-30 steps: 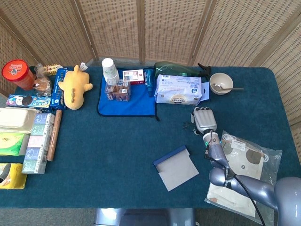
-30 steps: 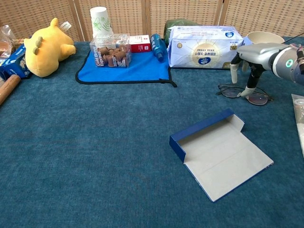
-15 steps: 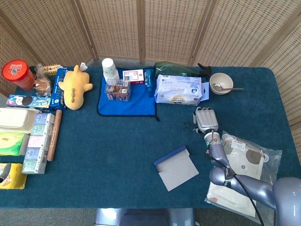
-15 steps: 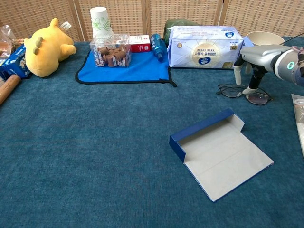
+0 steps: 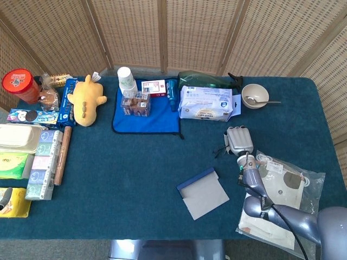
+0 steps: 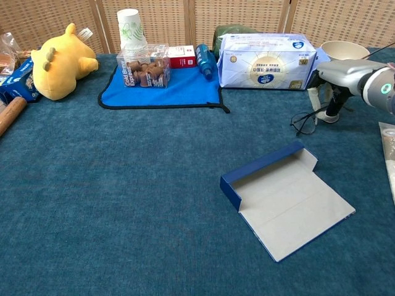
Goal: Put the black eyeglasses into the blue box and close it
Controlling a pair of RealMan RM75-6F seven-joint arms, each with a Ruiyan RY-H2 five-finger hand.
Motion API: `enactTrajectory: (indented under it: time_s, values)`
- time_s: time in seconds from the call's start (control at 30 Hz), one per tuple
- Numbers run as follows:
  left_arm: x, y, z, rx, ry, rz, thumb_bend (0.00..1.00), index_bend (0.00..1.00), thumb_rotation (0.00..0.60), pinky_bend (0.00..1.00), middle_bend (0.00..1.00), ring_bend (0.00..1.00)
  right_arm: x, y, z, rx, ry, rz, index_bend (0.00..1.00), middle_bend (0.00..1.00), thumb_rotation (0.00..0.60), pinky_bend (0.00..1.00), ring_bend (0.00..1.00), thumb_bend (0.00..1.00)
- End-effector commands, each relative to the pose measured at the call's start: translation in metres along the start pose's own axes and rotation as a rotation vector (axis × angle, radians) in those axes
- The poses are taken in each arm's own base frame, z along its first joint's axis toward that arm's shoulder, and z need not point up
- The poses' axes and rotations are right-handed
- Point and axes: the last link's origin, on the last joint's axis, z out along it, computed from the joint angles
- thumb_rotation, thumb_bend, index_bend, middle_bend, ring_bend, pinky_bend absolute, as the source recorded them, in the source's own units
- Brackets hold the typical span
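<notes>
The black eyeglasses hang tilted at the right of the table, one lens low near the cloth and the other end up between the fingers of my right hand, which pinches them. The blue box lies open and flat, grey inside up, in front of and to the left of that hand, with nothing in it. Its blue wall faces the back. My left hand shows in neither view.
A white tissue pack and a bowl with a spoon stand just behind the right hand. A plastic bag lies under the right arm. A blue mat with cups and boxes and a yellow plush sit further left.
The right hand has closed its fingers on the eyeglasses. The glasses, lying flat before, are now tilted with one end raised.
</notes>
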Motion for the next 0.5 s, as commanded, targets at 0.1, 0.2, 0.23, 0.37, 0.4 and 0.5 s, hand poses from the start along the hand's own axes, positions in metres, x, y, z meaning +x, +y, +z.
enactTrajectory:
  time_s: [0.1, 0.2, 0.23, 0.37, 0.4, 0.5]
  values:
    - [-0.001, 0.000, 0.000, -0.004, 0.000, -0.002, 0.32, 0.09, 0.539, 0.00, 0.02, 0.00, 0.009, 0.003, -0.009, 0.015, 0.019, 0.038, 0.66, 0.43, 0.600, 0.32, 0.41, 0.32]
    - [-0.001, 0.000, 0.000, -0.005, 0.002, -0.003, 0.32, 0.09, 0.535, 0.00, 0.02, 0.00, 0.016, 0.005, -0.017, 0.028, 0.033, 0.059, 0.66, 0.43, 0.600, 0.32, 0.41, 0.32]
    - [-0.001, 0.000, 0.000, -0.005, 0.002, -0.004, 0.32, 0.09, 0.533, 0.00, 0.02, 0.00, 0.018, 0.005, -0.019, 0.033, 0.034, 0.067, 0.66, 0.43, 0.600, 0.32, 0.41, 0.32]
    - [-0.002, 0.001, 0.000, -0.006, 0.001, -0.004, 0.32, 0.09, 0.530, 0.00, 0.02, 0.00, 0.023, 0.006, -0.029, 0.052, 0.045, 0.069, 0.66, 0.43, 0.600, 0.32, 0.41, 0.32]
    - [-0.002, 0.001, 0.000, -0.007, 0.000, -0.004, 0.32, 0.09, 0.532, 0.00, 0.02, 0.00, 0.024, 0.006, -0.031, 0.056, 0.046, 0.071, 0.66, 0.43, 0.600, 0.32, 0.41, 0.32]
    - [-0.003, 0.001, 0.001, -0.008, 0.001, -0.005, 0.32, 0.09, 0.535, 0.00, 0.02, 0.00, 0.026, 0.006, -0.041, 0.070, 0.050, 0.067, 0.66, 0.43, 0.600, 0.32, 0.41, 0.32]
